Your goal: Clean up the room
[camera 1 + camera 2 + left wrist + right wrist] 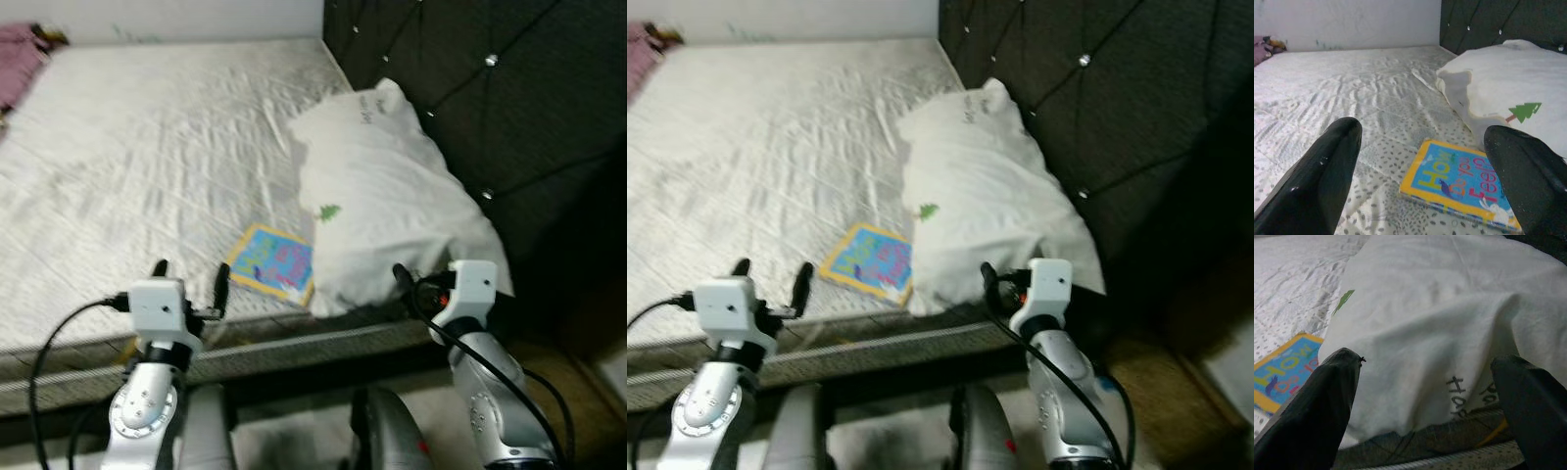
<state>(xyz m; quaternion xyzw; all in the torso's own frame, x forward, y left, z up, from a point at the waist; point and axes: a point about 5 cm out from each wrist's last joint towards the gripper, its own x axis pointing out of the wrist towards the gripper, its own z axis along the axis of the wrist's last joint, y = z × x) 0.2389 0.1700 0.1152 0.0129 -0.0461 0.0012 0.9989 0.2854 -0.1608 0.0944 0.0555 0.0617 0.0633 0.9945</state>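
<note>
Book [273,262]: flat on bed [147,166], beside pillow [382,196]. Lies ahead-right of left claw [189,277], nearer it; fingers spread. Right claw [1425,396] spread, faces pillow.

Bed [147,166]: bare white quilted mattress, creased, dotted pattern near its front edge. It lies ahead of both claws and runs away from them to the far wall.

Wall [1347,22]: plain, pale, scuffed low down, well beyond the left claw.

Headboard [490,88]: dark, tufted, shiny studs; stands along the bed's right side, ahead of and to the right of the right claw.

Bed frame [294,348]: dark edge with a pale strip, just below and ahead of the claws.

Floor [1146,382]: brownish, dim, by the right arm. Light is low.
</note>
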